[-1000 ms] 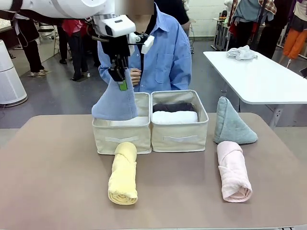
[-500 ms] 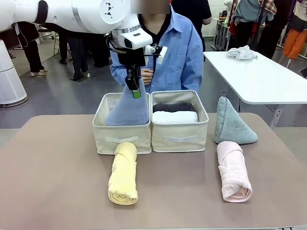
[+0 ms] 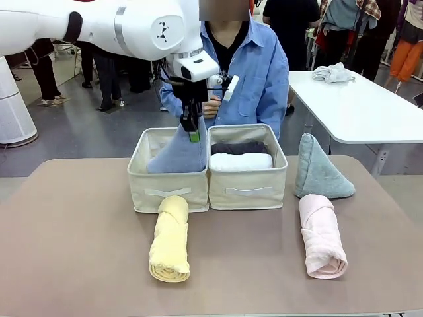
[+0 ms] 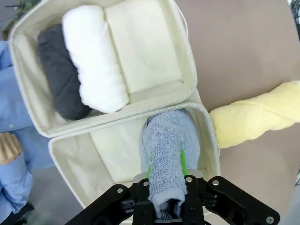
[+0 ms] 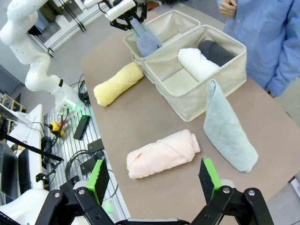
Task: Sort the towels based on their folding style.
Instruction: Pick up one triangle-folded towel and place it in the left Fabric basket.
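Left gripper (image 3: 192, 130) pinched tip of lavender-blue cone towel (image 3: 176, 154), its base inside left fabric box (image 3: 140, 186); right gripper (image 5: 154, 183) fingers spread, empty; grey-green cone towel (image 3: 318, 174) at 3 o'clock from right fabric box (image 3: 246, 193).

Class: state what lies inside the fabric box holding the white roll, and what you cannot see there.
In the box, a white rolled towel lies against a dark grey rolled towel; the remaining floor is bare fabric. The floor beneath both rolls is covered.
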Controlling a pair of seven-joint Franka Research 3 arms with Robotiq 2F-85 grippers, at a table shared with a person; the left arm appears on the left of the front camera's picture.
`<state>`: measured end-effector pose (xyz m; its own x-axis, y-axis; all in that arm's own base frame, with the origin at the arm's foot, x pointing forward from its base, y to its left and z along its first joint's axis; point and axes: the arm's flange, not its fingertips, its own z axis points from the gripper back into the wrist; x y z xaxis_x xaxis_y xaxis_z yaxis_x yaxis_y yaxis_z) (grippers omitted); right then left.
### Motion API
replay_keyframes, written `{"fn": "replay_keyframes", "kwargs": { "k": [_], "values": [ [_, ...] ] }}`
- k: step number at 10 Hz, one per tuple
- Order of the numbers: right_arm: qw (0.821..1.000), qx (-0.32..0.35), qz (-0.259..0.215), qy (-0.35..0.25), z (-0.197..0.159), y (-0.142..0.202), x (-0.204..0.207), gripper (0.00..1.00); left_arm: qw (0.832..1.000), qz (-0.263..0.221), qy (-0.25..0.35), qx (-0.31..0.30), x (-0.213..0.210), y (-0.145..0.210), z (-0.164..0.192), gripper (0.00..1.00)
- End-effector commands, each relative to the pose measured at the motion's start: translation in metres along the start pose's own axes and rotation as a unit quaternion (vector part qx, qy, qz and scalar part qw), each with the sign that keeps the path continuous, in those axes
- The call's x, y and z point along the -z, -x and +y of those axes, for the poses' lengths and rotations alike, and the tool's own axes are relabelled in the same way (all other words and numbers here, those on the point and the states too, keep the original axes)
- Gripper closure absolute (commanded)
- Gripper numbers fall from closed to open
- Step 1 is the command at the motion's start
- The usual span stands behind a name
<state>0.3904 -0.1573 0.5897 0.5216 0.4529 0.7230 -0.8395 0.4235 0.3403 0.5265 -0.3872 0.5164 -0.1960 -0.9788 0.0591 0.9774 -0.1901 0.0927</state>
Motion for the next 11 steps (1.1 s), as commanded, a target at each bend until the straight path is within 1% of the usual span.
{"fn": "replay_keyframes", "kwargs": {
  "k": [1,4,6,7,8,9,11],
  "values": [
    [1.0,-0.008,-0.002,-0.004,0.002,0.004,0.001,0.0,0.999,0.021,0.025,0.012,0.025,0.015,0.002,0.82],
    [1.0,-0.008,-0.002,-0.004,0.002,0.004,0.001,0.0,0.998,0.033,0.04,0.035,0.052,0.028,-0.001,0.82],
    [1.0,-0.008,-0.002,-0.004,0.002,0.004,0.001,0.0,0.998,0.032,0.043,0.043,0.056,0.029,-0.003,0.82],
    [1.0,-0.008,-0.002,-0.004,0.002,0.004,0.001,0.0,0.997,0.032,0.045,0.046,0.055,0.03,-0.003,0.48],
    [1.0,-0.008,-0.002,-0.004,0.002,0.004,0.001,0.0,0.997,0.032,0.046,0.05,0.055,0.03,-0.004,0.27],
    [1.0,-0.008,-0.002,-0.004,0.002,0.004,0.001,0.0,0.997,0.032,0.047,0.052,0.055,0.03,-0.004,0.0],
    [1.0,-0.008,-0.002,-0.004,0.002,0.004,0.001,0.0,0.997,0.033,0.048,0.054,0.054,0.031,-0.004,0.0]
  ]
}}
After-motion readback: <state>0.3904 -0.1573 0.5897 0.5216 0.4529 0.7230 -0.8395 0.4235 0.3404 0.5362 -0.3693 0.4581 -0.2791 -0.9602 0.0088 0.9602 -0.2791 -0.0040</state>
